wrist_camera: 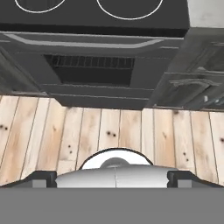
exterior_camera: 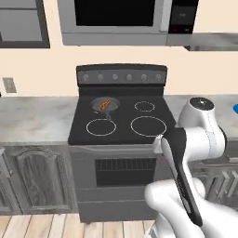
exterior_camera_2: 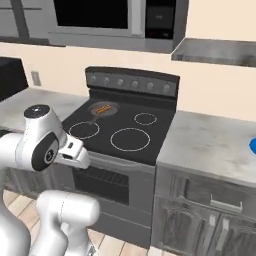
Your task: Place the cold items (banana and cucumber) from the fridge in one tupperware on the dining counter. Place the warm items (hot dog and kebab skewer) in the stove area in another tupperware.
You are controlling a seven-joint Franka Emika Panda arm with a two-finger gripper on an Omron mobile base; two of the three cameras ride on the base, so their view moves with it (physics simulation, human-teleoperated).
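A hot dog lies in a small grey pan on the back left burner of the black stove. My arm is folded low in front of the oven. In the hand view my gripper is open, its fingertips far apart with nothing between them. It points down at the wooden floor before the oven door. The kebab skewer, banana, cucumber and tupperware are out of view.
Grey counters flank the stove, with cabinets beneath. A microwave hangs above. A blue object sits on the right counter at the frame edge.
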